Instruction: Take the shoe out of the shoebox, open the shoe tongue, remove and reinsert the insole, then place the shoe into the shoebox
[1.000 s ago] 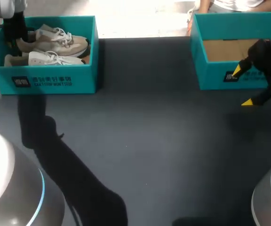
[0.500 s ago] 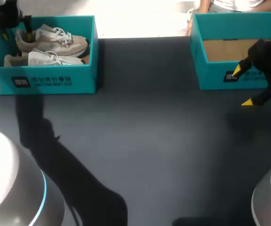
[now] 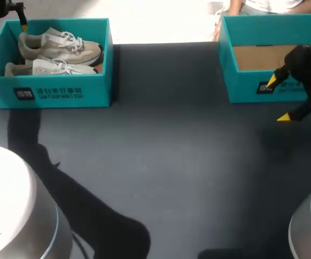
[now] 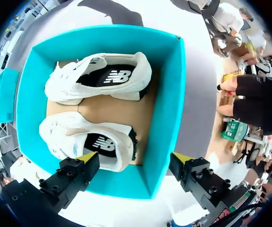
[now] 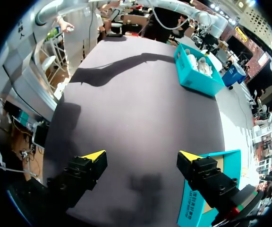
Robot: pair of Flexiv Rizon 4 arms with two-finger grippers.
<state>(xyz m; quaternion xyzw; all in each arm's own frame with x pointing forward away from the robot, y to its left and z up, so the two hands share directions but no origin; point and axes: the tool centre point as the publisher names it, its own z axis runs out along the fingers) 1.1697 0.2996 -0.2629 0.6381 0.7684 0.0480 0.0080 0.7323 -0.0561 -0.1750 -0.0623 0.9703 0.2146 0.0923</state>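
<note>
At the upper left of the frame, my left gripper hangs spread over the heel-end wall of the teal cardboard shoebox. The two soft, laced shoes lie lengthwise, toes pointing away. The closer shoe sits just beneath one finger. My right gripper, also spread, is well apart.

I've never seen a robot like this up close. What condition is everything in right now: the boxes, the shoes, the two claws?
Left shoebox: lidless, holding both shoes.
Far shoe: upright in the box, laced.
Near shoe: upright in the box, laced.
Right shoebox: lidless, empty.
Left gripper: open, empty, above one end of the box with the shoes.
Right gripper: open, empty, in front of the empty box.
</note>
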